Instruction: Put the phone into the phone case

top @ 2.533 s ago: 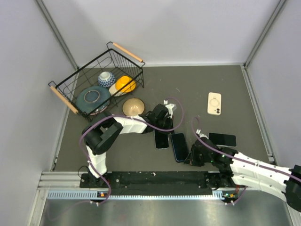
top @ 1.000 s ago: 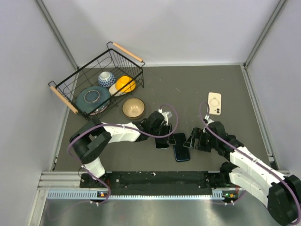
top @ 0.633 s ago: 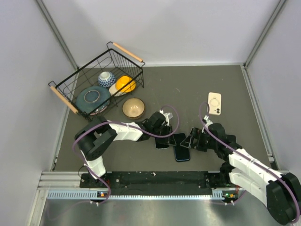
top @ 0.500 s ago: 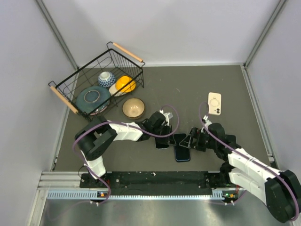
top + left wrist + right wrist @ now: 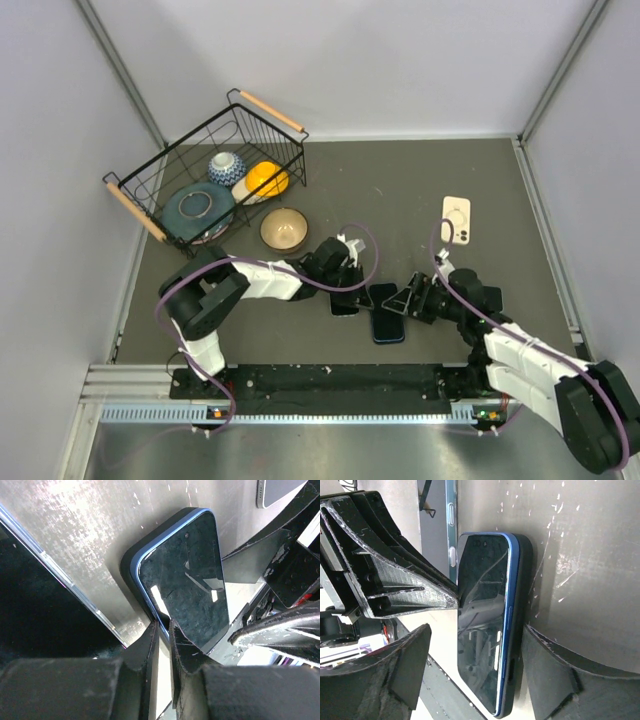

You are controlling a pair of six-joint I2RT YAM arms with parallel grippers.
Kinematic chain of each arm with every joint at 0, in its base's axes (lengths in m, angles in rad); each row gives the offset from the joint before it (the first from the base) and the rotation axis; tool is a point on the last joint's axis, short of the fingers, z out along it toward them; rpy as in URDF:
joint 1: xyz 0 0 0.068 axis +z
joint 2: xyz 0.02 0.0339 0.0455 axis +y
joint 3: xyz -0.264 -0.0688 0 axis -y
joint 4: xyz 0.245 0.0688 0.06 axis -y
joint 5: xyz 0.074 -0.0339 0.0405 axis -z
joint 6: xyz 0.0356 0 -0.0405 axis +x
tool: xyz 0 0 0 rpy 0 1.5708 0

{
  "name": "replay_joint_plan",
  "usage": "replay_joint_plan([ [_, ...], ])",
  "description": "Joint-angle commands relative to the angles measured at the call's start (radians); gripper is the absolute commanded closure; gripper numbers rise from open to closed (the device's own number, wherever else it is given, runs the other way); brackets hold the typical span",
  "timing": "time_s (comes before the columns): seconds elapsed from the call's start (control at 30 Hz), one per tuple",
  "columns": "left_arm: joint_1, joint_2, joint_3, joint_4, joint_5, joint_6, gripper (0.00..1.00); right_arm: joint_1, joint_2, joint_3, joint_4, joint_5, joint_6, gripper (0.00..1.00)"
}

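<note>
A blue-edged phone (image 5: 386, 313) lies screen up near the table's front, in a dark phone case (image 5: 127, 566) that shows along its side (image 5: 523, 580). In the left wrist view the phone (image 5: 186, 575) looks slightly lifted out of the case on the near side. My left gripper (image 5: 164, 630) is shut on the phone's edge, its fingers nearly together. It shows from the top view (image 5: 363, 291) at the phone's left long edge. My right gripper (image 5: 476, 630) is open and straddles the phone's width (image 5: 401, 303). One finger (image 5: 547, 660) rests against the case; the other stands off.
A second dark phone (image 5: 343, 301) lies just left of the blue one. A white phone case (image 5: 456, 220) lies at the back right. A tan bowl (image 5: 283, 228) sits beside a black wire basket (image 5: 135, 205) of dishes at the left.
My left gripper's fingers have closed down onto the phone's edge. The right gripper has opened and shifted slightly along the phone.
</note>
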Motion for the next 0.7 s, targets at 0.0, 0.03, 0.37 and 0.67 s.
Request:
replay_joint_plan([
  [0.0, -0.018, -0.002, -0.031, 0.072, 0.018, -0.004, 0.86, -0.001, -0.056, 0.002, 0.148, -0.121, 0.044, 0.32],
  [0.03, -0.018, -0.005, -0.035, 0.074, 0.018, -0.006, 0.86, -0.002, -0.067, 0.002, 0.137, -0.109, 0.036, 0.37],
  [0.37, -0.018, -0.006, -0.038, 0.077, 0.01, -0.006, 0.86, -0.007, -0.151, 0.023, -0.022, -0.04, -0.021, 0.84],
  [0.67, -0.018, 0.015, -0.049, 0.087, 0.013, 0.008, 0.86, -0.005, -0.023, 0.055, -0.03, -0.046, -0.074, 0.9],
])
